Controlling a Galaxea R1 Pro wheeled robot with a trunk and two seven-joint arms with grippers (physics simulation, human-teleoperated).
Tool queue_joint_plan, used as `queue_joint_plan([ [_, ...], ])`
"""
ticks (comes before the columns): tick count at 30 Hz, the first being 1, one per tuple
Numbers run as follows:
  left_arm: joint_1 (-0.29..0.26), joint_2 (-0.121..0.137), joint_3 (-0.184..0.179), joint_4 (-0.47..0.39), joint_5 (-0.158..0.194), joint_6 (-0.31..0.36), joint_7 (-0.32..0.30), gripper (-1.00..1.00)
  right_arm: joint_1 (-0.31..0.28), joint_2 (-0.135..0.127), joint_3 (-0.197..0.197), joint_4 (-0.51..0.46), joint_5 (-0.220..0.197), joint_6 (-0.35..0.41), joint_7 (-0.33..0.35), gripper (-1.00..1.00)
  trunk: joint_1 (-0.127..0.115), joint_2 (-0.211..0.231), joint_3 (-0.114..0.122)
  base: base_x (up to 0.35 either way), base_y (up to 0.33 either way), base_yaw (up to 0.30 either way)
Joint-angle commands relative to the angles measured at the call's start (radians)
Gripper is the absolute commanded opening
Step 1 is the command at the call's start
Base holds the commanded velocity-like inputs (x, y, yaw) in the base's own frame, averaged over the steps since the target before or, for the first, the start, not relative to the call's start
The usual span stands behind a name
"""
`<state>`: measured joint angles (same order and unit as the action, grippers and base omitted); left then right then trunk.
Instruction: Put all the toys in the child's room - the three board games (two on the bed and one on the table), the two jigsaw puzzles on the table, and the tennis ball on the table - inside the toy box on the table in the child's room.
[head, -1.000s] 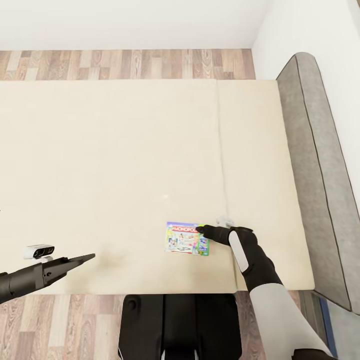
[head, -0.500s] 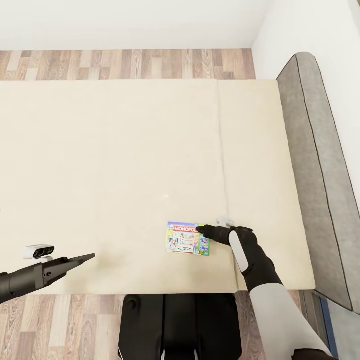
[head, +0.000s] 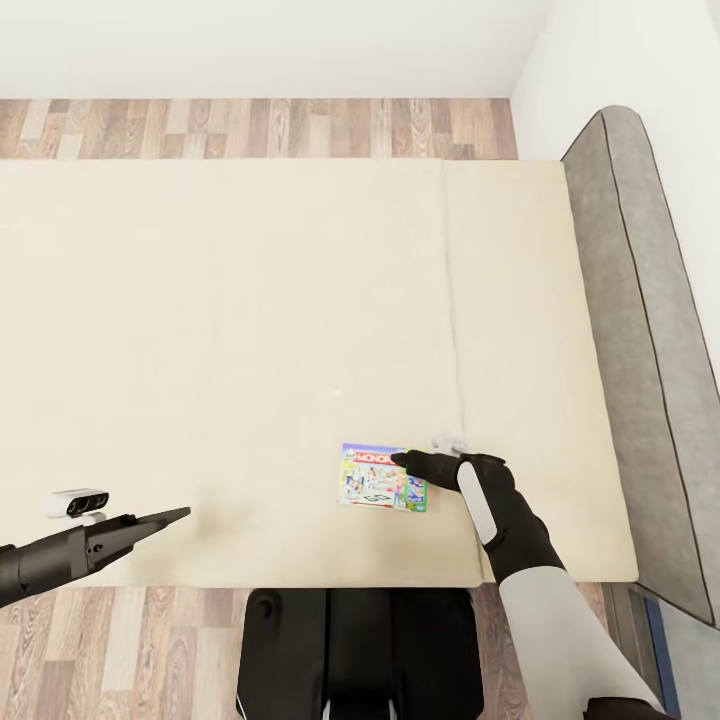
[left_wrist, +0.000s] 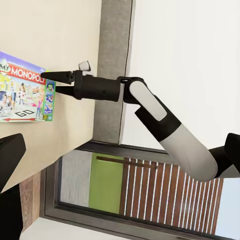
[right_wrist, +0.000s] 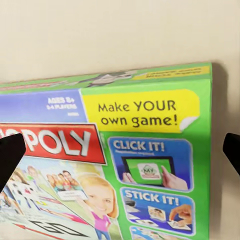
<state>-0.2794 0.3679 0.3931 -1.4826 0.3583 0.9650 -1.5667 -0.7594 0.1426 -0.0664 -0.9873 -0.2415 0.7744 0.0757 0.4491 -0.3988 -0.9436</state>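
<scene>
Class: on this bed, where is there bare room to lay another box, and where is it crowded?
Bare mattress spreads from the far floorboards to the board game. Crowded only where the right gripper meets it.

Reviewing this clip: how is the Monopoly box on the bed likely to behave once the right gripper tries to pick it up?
The board game looks like a flat, rigid printed box, so it should stay stiff, not flop. It lies flush on the soft bed, so the right gripper, open at its edge, may push it sliding. Its glossy cover could be slippery.
</scene>
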Motion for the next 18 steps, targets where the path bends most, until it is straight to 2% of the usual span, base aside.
queue_joint_plan([
  [1,-0.001,0.0,0.0,0.0,-0.001,0.011,-0.004,1.0,0.0,0.002,-0.004,0.007,-0.011,0.005,0.009,1.0,0.001,-0.001,-0.001,0.0,0.01,0.005],
  [18,0.0,0.0,0.0,0.001,-0.001,0.011,-0.004,1.0,0.0,0.003,0.0,0.007,-0.012,0.006,0.009,1.0,0.001,-0.001,-0.001,0.0,0.002,0.001],
])
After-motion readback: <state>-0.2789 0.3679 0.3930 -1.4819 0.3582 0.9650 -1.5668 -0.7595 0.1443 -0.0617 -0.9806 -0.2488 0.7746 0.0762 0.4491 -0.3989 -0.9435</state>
